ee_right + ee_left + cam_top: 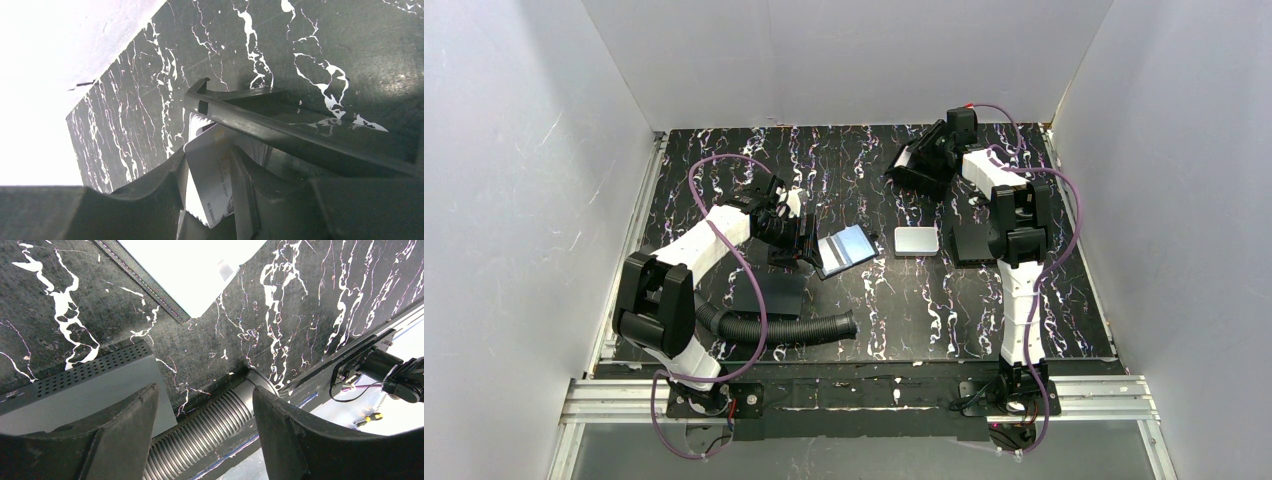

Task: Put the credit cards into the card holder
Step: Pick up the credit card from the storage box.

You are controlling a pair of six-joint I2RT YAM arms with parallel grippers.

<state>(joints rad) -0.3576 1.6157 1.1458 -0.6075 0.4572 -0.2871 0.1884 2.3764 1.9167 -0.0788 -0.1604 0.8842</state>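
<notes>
On your right gripper [207, 159] the jaws are still open around a whitish credit card [212, 187] at the open card holder [260, 120], left gripper [205, 392] jaws open beside the blue-and-white notepad mid-table [924, 305].

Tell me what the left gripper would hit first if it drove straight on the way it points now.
Left gripper: most likely the bare marbled table top beyond the gap between its open fingers. Depth is hard to judge.
</notes>
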